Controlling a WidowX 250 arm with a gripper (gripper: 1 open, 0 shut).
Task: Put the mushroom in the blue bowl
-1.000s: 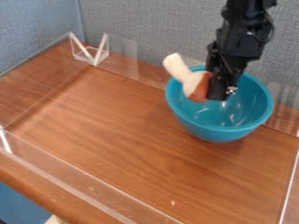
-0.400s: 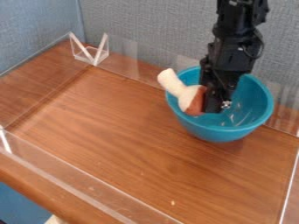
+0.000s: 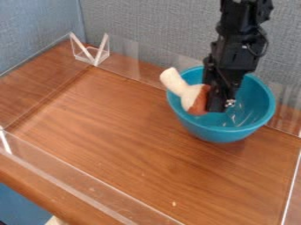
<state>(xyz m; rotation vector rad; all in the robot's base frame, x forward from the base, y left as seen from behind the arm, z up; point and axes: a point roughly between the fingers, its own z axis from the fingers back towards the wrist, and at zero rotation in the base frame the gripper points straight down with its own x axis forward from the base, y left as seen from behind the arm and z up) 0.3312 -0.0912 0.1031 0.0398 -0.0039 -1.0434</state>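
Note:
The blue bowl (image 3: pixel 241 123) stands on the right side of the wooden table. My gripper (image 3: pixel 213 98) reaches down from above into its left half and is shut on the mushroom (image 3: pixel 191 90). The orange-red cap sits between the fingers inside the bowl, while the cream stem sticks out up and to the left over the rim. The mushroom is tilted, and I cannot tell whether it touches the bowl's wall.
A low clear plastic wall (image 3: pixel 35 141) runs around the wooden table (image 3: pixel 106 132). A small clear folded stand (image 3: pixel 90 48) sits at the back left. A grey-blue backdrop rises behind the table.
My gripper with the mushroom has shifted slightly left and lowered a little within the bowl compared with a second ago. Over the last half second it has barely moved.

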